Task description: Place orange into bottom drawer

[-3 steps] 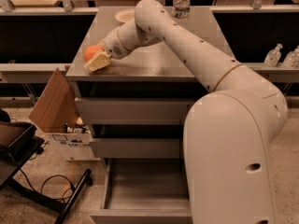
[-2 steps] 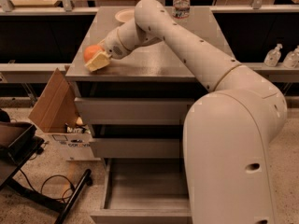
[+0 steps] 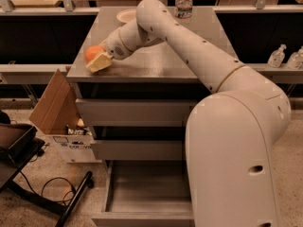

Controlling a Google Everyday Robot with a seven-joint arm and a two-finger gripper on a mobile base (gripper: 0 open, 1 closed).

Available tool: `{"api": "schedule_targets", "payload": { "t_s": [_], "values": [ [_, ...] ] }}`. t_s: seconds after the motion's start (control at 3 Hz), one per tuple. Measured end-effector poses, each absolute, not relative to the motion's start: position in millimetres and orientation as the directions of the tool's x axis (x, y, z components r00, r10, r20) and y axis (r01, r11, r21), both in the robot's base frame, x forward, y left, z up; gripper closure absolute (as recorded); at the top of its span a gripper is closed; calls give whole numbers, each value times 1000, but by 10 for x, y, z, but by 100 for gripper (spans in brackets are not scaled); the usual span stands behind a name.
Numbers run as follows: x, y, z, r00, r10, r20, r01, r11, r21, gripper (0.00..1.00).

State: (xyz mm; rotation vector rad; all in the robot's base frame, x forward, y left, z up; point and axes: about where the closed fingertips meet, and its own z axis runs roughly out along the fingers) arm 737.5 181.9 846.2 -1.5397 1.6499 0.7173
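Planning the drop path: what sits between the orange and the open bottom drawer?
Camera view: gripper at orange on cabinet top's left edge; two closed drawer fronts sit above the open bottom drawer.

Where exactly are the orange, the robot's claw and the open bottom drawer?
orange (image 3: 92, 53), camera view, its upper skin.
claw (image 3: 98, 63), camera view, cream fingers at the orange, cabinet's left edge.
bottom drawer (image 3: 147, 186), camera view, bare tray floor.

Smooth cream-white arm (image 3: 189, 46) of thick rounded tube segments, dotted with small dark screw holes along the side, thin seams ringing the joints, a bulbous shoulder casing (image 3: 236, 150), and a pale yellowish claw (image 3: 98, 62) over the table's left edge.
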Motion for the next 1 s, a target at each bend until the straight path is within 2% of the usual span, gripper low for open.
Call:
{"api": "schedule_targets", "payload": {
  "t_s": [1.0],
  "values": [
    [7375,1819,8465,10,-566,-825,-989,117,-92,100]
  ]
}}
